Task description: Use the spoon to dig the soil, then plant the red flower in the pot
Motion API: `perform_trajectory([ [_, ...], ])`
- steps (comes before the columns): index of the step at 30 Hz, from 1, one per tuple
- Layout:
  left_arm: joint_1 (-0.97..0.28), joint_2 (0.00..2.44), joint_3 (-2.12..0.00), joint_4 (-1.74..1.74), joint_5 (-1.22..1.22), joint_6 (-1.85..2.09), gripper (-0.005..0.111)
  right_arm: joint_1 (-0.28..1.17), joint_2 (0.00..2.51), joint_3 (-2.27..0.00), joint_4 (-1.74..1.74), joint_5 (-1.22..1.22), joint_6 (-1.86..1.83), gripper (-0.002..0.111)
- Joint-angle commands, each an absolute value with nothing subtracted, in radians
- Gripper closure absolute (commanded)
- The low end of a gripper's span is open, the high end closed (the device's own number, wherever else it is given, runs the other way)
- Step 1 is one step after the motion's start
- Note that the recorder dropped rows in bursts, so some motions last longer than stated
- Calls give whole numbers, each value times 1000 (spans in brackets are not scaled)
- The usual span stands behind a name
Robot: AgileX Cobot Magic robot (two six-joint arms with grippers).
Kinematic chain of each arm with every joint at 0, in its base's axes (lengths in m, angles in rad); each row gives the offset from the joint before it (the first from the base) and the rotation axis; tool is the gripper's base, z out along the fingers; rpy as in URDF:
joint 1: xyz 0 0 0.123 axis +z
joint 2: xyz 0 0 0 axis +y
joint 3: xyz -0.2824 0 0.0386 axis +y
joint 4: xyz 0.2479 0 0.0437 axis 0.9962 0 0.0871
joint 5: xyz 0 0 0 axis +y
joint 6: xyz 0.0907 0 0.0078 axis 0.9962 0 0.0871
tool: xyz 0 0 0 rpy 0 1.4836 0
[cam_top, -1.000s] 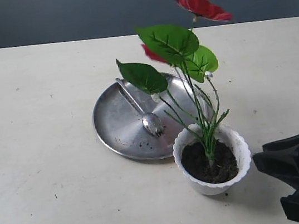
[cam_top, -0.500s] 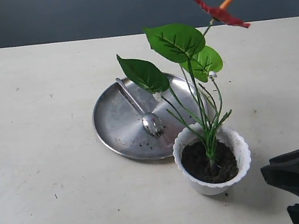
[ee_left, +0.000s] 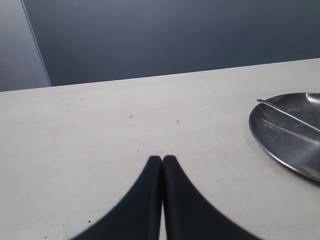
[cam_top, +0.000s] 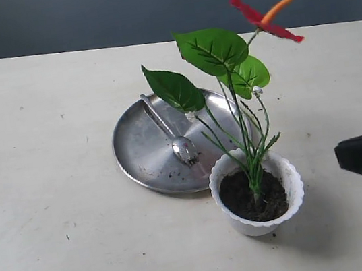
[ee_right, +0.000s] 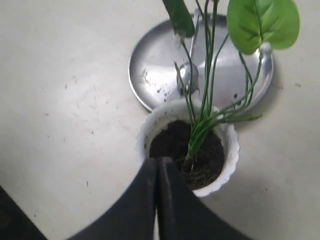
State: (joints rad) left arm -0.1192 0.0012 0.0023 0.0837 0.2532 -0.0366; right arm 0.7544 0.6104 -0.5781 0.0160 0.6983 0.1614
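The red flower (cam_top: 266, 19) stands upright in the pot (cam_top: 292, 183), its green stems sunk into the dark soil (cam_top: 241, 198). The spoon (cam_top: 170, 133) lies on the steel plate (cam_top: 136, 152) just behind the pot. My right gripper (cam_top: 340, 154) is at the right edge, apart from the pot, shut and holding nothing. In the right wrist view its closed tips (ee_right: 157, 161) overlap the near rim of the pot (ee_right: 233, 150), with the soil (ee_right: 167, 142) and stems (ee_right: 200, 132) beyond. My left gripper (ee_left: 162, 159) is shut and empty over bare table, out of the exterior view.
The steel plate (ee_left: 290, 137) with the spoon handle (ee_left: 286, 114) lies off to one side in the left wrist view. A few soil crumbs dot the plate (ee_right: 155, 65). A dark wall runs behind the table's far edge.
My right gripper has drawn back to the right, away from the pot. The freed flower has swayed, its top red spathe swinging right and settling.
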Motion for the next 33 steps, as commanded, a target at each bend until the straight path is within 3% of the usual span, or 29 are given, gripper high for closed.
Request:
perform_trajectory([
  [1,-125,0,0,84,239,-42,106,758,496,-615,0,700,183,109],
  [9,-125,0,0,84,239,-42,106,758,256,-626,16,768,524,109],
  [21,-125,0,0,84,239,-42,106,758,46,-626,13,680,524,109],
  [27,-125,0,0,84,239,-42,106,752,44,-601,-207,666,520,109],
  [30,-125,0,0,84,239,-42,106,673,44,-555,-323,635,520,109],
  [33,-125,0,0,84,239,-42,106,396,44,-436,-346,616,520,109],
])
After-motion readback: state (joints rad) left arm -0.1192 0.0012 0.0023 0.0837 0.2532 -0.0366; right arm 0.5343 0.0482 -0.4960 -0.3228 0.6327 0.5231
